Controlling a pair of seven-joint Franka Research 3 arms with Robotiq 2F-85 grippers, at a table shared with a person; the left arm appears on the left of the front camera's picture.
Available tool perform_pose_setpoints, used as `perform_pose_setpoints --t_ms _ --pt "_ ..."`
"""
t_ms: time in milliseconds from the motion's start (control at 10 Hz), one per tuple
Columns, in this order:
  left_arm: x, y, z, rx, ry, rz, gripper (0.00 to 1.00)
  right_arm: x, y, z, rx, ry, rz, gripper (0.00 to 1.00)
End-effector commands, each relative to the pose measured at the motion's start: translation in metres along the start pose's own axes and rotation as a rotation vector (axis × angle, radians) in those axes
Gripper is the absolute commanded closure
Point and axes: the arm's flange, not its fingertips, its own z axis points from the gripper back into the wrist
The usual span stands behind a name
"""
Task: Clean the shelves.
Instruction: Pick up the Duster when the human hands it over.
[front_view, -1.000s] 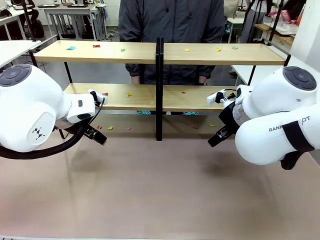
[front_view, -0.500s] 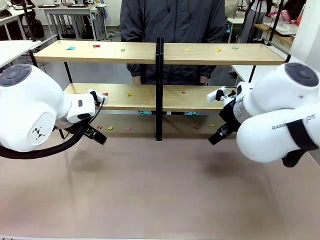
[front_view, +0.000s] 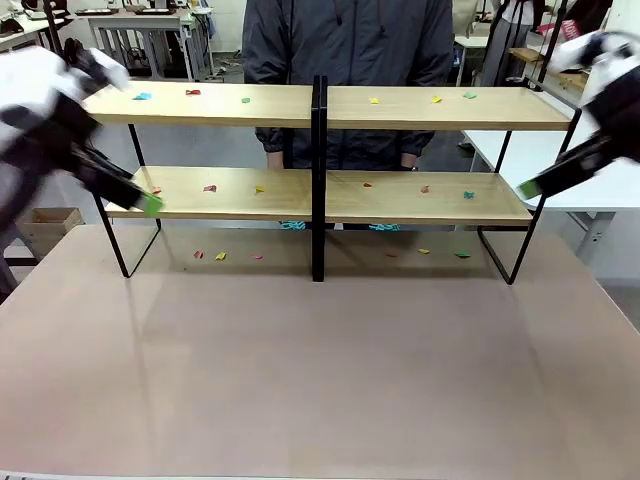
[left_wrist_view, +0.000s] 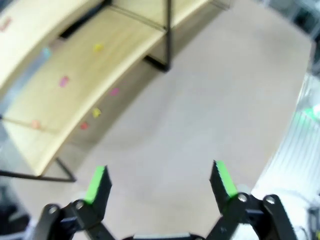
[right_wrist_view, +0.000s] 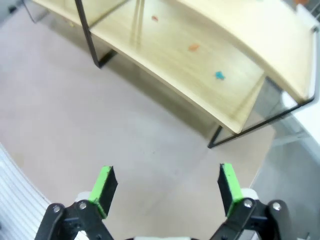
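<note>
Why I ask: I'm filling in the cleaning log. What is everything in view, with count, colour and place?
shelves: one, light wood in a black frame, two tiers, at the table's far side.
scraps on the top board: six; blue, red, green, yellow; spread along it.
scraps on the lower board: about six; red, yellow, orange, teal.
scraps under the shelves: about six; red, yellow, pink, green; on the table.
table: one, pale brown, bearing the shelves.
box: one, brown cardboard, beyond the table's left edge.
person: one, dark jacket, standing behind the shelves.
left gripper: black, green pads, open, by the shelves' left end.
right gripper: black, green pads, open, by the shelves' right end.
</note>
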Motion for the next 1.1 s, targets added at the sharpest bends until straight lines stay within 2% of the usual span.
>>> perform_pose_setpoints --t_ms 0,100,200,300,400,500,600,700,1000 --pt "-0.087 -0.031 0.060 -0.143 -0.064 -0.056 0.00 -0.039 -0.013 0.033 0.038 -0.069 -0.016 0.00" --pt "-0.100 -0.034 0.085 -0.117 -0.120 -0.048 0.00 -0.040 -0.025 0.051 0.036 -0.097 -0.029 0.00" --pt "-0.103 -0.028 0.088 0.061 -0.095 0.088 0.00 -0.038 -0.026 0.051 -0.091 -0.081 -0.092 0.00" --pt "-0.037 -0.008 0.085 -0.118 -0.093 -0.071 0.00 -0.023 -0.022 0.050 0.017 -0.072 -0.034 0.00" --pt "-0.037 -0.008 0.085 -0.118 -0.093 -0.071 0.00 -0.030 -0.030 0.064 -0.010 -0.093 -0.058 0.00" --pt "-0.062 -0.008 0.123 -0.059 -0.113 -0.020 0.00 -0.019 -0.032 0.053 0.026 -0.065 -0.065 0.00" --pt "-0.064 0.001 0.151 -0.199 -0.181 -0.083 0.00 -0.017 -0.052 0.074 0.079 -0.123 -0.130 0.00" --pt "-0.067 0.005 0.172 -0.231 -0.251 -0.117 0.00 -0.016 -0.071 0.096 0.122 -0.209 -0.223 0.00" --pt "-0.083 0.004 0.188 -0.269 -0.324 -0.179 0.00 -0.016 -0.080 0.112 0.206 -0.243 -0.326 0.00"
